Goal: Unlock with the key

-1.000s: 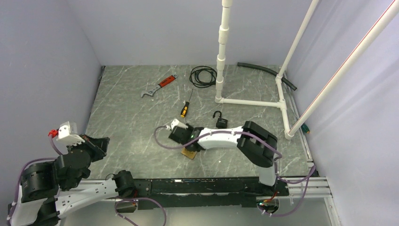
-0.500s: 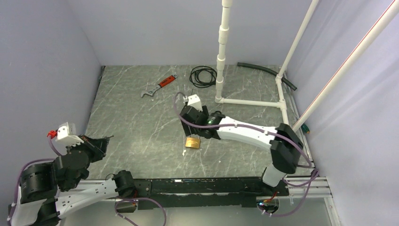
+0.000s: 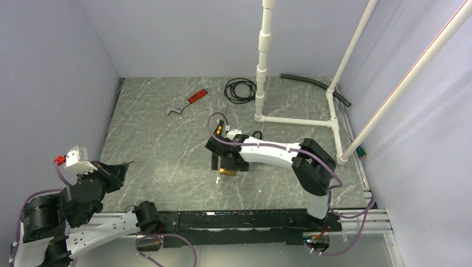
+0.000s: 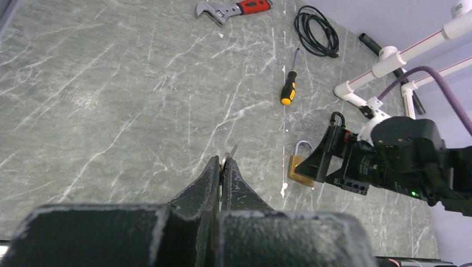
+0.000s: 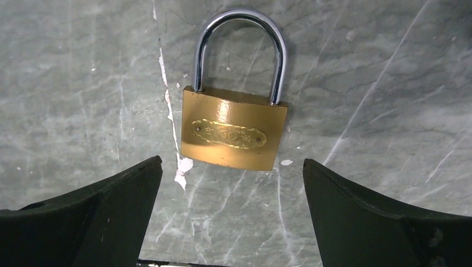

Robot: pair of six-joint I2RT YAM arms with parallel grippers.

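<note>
A brass padlock (image 3: 227, 171) with a closed steel shackle lies flat on the grey marble table. My right gripper (image 3: 225, 162) hovers just above it, open and empty. In the right wrist view the padlock (image 5: 234, 133) lies just ahead of the wide-spread jaws of the right gripper (image 5: 231, 162), not touching them. My left gripper (image 3: 122, 167) is raised at the near left, far from the lock. It (image 4: 222, 162) is shut on a small silver key (image 4: 231, 152), whose tip sticks out past the fingertips. The padlock (image 4: 299, 170) lies to the right in the left wrist view.
A black padlock (image 3: 257, 134) is mostly hidden behind the right arm. A screwdriver (image 4: 289, 89), an adjustable wrench (image 3: 188, 101) and a black cable coil (image 3: 240, 89) lie farther back. A white PVC pipe frame (image 3: 295, 120) and a black hose (image 3: 314, 83) stand at the back right.
My right gripper swung away toward the screwdriver half a second ago and has come back over the brass padlock, which shifted slightly from its first spot. My left arm has barely moved.
</note>
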